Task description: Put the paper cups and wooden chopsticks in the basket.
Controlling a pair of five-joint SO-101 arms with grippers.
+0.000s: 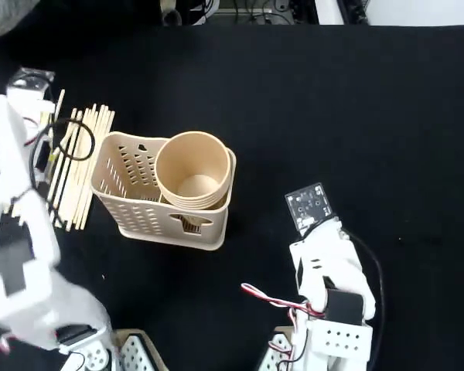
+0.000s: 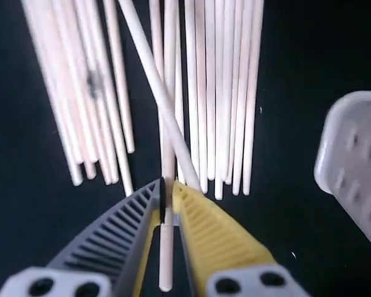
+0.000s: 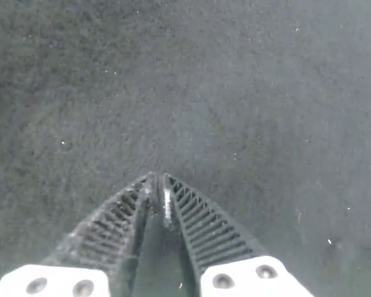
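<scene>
Left gripper, with one grey and one yellow finger, is pinched shut on a single pale wooden chopstick that runs straight through between its jaws; the ends of the other sticks lie just beyond its fingertips; these belong to the loose pile of pale wooden chopsticks lying flat on the black cloth-covered table at the left side; one stick in the pile lies slantwise across its neighbours; just beside the pile, to its right, stands the cream perforated plastic basket, upright; a stack of tan paper cups sits mouth-up in its right-hand part; right gripper, black-fingered, is closed on nothing, tips together over bare cloth; the white right arm rests at the near side, well apart from the basket.
</scene>
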